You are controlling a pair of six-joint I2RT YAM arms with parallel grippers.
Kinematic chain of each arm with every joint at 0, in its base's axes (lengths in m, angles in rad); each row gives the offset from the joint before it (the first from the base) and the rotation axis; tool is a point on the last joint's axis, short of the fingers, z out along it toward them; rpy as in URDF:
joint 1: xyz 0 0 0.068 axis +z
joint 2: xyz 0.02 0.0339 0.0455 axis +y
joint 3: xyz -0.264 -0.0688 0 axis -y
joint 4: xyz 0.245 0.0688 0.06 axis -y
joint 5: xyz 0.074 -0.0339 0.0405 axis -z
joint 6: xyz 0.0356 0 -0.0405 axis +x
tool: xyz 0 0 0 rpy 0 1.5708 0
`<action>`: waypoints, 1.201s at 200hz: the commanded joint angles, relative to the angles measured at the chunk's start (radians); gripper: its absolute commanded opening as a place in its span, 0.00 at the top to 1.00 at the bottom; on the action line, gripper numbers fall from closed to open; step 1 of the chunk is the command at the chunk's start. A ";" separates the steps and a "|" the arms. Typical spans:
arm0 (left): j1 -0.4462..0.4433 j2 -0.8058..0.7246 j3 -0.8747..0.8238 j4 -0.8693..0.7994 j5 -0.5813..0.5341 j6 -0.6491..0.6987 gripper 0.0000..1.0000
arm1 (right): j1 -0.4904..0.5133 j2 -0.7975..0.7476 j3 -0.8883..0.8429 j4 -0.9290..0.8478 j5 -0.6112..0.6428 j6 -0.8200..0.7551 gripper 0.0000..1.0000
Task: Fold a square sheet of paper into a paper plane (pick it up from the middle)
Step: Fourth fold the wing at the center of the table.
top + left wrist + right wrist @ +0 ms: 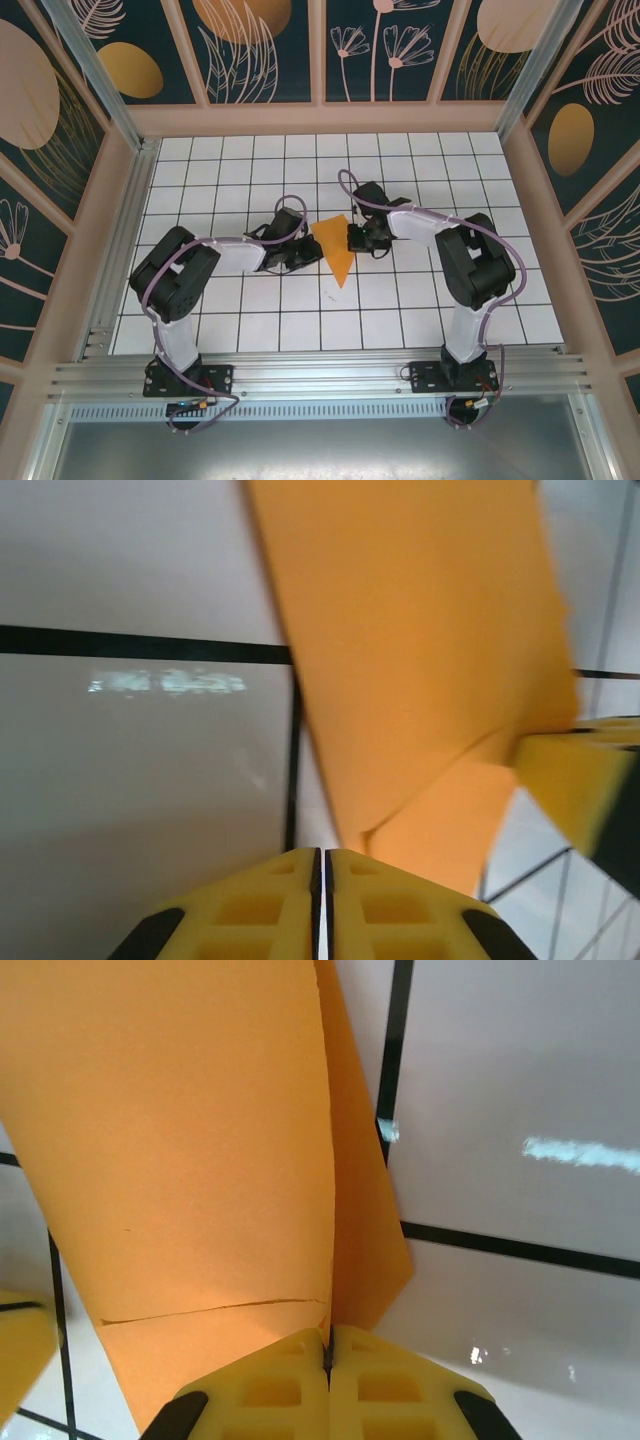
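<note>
On the white tiled table [420, 300] we see the square sheet of paper [336, 250], folded to a point, midway between both arms. The right gripper [328, 1345] is clamped on its edge. The left gripper [322, 865] is slightly open beside it, not gripping the paper. An uneven pull could tear the sheet or skew the crease.

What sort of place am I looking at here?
Likely a robot test booth: a white grid-lined table, aluminium rails carrying two robot arms, and flower-patterned wall panels enclosing it.

left arm [185, 275] elbow bent, reaching inward | left gripper [322, 856] fingers slightly apart | right arm [470, 262] bent, mirrored | right gripper [328, 1334] fingers pressed together, just beside left gripper
</note>
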State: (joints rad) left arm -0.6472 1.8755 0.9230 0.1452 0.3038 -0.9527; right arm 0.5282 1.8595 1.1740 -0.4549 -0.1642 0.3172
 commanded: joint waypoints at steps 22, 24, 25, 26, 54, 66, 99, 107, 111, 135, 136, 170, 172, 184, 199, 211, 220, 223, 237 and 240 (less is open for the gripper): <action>0.001 0.015 0.044 -0.002 -0.062 -0.009 0.91 | 0.060 0.006 0.082 -0.081 0.149 -0.013 0.99; 0.001 0.013 0.044 0.000 -0.064 -0.008 0.91 | 0.063 0.006 0.084 -0.082 0.153 -0.012 0.99; 0.001 0.012 0.043 0.000 -0.064 -0.008 0.91 | 0.063 0.007 0.084 -0.083 0.156 -0.011 0.99; 0.001 0.011 0.043 0.000 -0.065 -0.008 0.91 | 0.063 0.006 0.084 -0.083 0.157 -0.011 0.99; 0.024 -0.015 0.042 0.006 -0.102 0.000 0.92 | 0.071 0.012 0.089 -0.090 0.172 -0.013 0.99; 0.038 -0.015 0.044 0.010 -0.116 0.002 0.92 | 0.072 0.010 0.086 -0.093 0.164 -0.022 0.99; 0.058 0.011 0.080 0.065 -0.065 0.019 0.91 | 0.078 -0.003 0.069 -0.089 0.133 -0.043 0.99; 0.060 0.017 0.092 0.071 -0.060 0.023 0.90 | 0.077 -0.007 0.066 -0.090 0.134 -0.045 0.99; 0.060 0.019 0.096 0.075 -0.055 0.029 0.90 | 0.078 -0.007 0.064 -0.089 0.134 -0.046 0.99; 0.062 0.034 0.119 0.092 -0.044 0.045 0.90 | 0.078 -0.009 0.062 -0.084 0.129 -0.047 0.99; 0.061 0.036 0.121 0.092 -0.043 0.046 0.90 | 0.078 -0.009 0.062 -0.083 0.129 -0.047 0.99; 0.064 0.106 0.184 -0.016 -0.073 0.048 0.91 | 0.079 -0.010 0.071 -0.085 0.132 -0.043 0.99; 0.064 0.110 0.184 -0.021 -0.075 0.047 0.91 | 0.079 -0.010 0.071 -0.086 0.131 -0.042 0.99; 0.067 0.119 0.185 -0.041 -0.089 0.045 0.92 | 0.078 -0.014 0.075 -0.089 0.135 -0.038 1.00; 0.068 0.129 0.187 -0.050 -0.094 0.046 0.92 | 0.079 -0.017 0.077 -0.090 0.136 -0.035 0.99; 0.067 0.138 0.191 -0.058 -0.095 0.044 0.93 | 0.081 -0.012 0.086 -0.101 0.144 -0.031 0.99; 0.068 0.144 0.191 -0.059 -0.090 0.044 0.94 | 0.086 -0.006 0.093 -0.111 0.158 -0.033 0.99; 0.067 0.146 0.191 -0.060 -0.091 0.042 0.94 | 0.088 -0.003 0.097 -0.114 0.164 -0.033 0.99; 0.068 0.153 0.194 -0.066 -0.091 0.040 0.95 | 0.093 0.011 0.118 -0.132 0.175 -0.024 0.99; 0.067 0.154 0.195 -0.068 -0.091 0.039 0.95 | 0.095 0.015 0.123 -0.136 0.192 -0.022 0.99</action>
State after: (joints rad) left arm -0.5869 2.0022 1.1019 0.1314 0.2256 -0.9249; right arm 0.6048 1.8599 1.2469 -0.5236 -0.0223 0.2935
